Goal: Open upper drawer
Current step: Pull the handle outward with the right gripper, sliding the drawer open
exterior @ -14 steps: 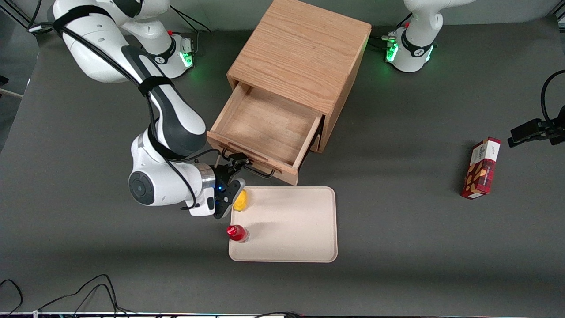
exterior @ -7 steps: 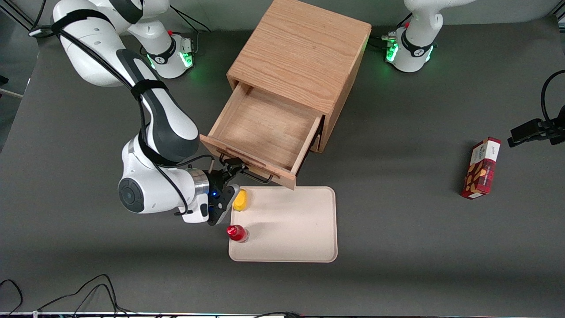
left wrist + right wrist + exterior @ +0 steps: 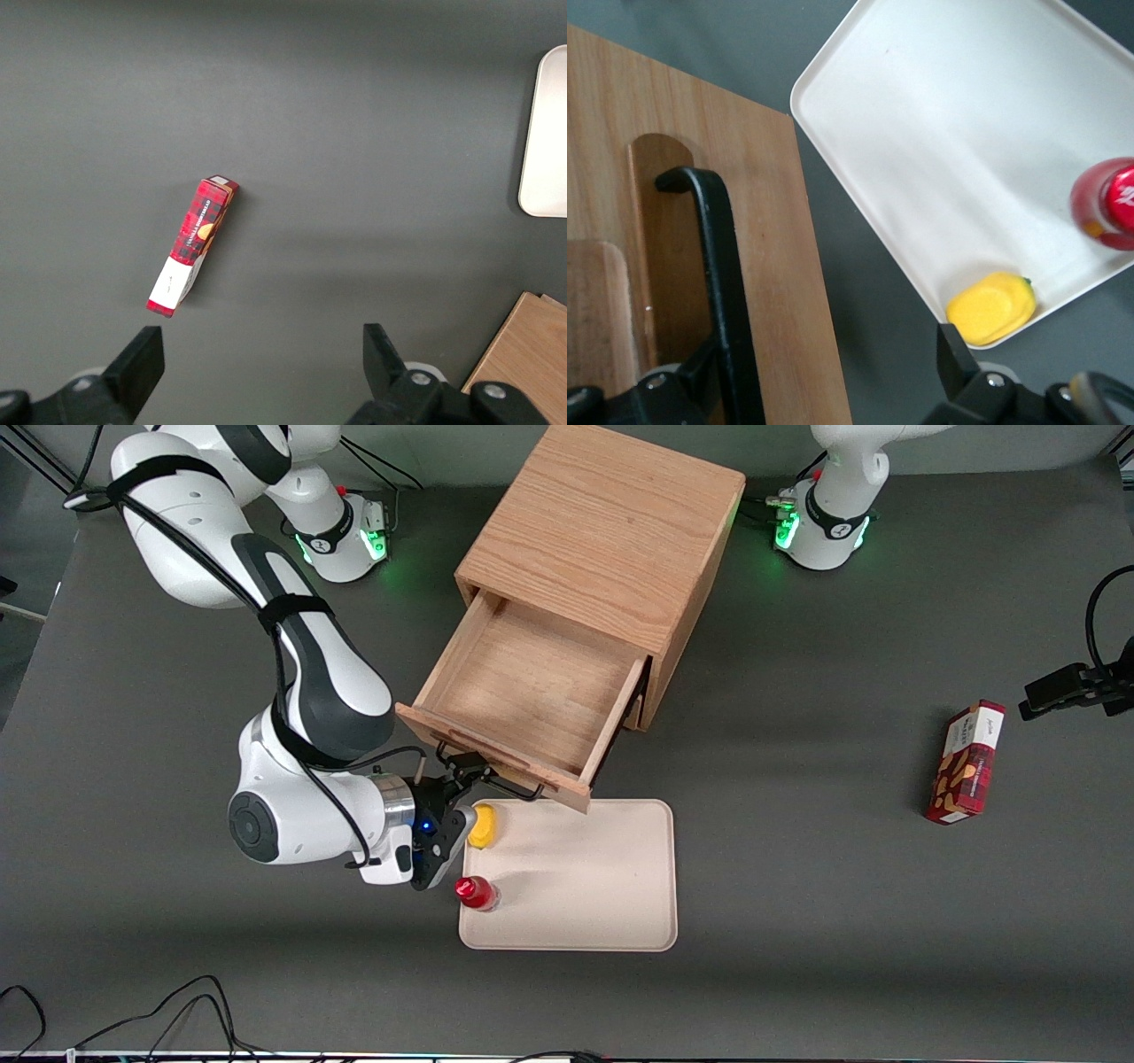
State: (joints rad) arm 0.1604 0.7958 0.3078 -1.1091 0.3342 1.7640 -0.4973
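Nearest, a tray [image 3: 576, 921] lies on the surface; just past it, the hand [image 3: 464, 766] stays open at the upper drawer's [image 3: 532, 682] handle [image 3: 722, 266], the drawer pulled well out of the cabinet [image 3: 611, 531]. Pulling the drawer further out likely comes next.

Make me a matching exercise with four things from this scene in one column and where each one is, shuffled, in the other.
Things:
1. tool
2. yellow item
3. red plaid box
4. upper drawer

Places or states:
A. lying on the table toward the parked arm's end
B. pulled out of the wooden cabinet, its inside bare
C. at the drawer's black handle
D. on the beige tray, at the corner nearest the drawer

Pairs: 1-C, 2-D, 3-A, 4-B
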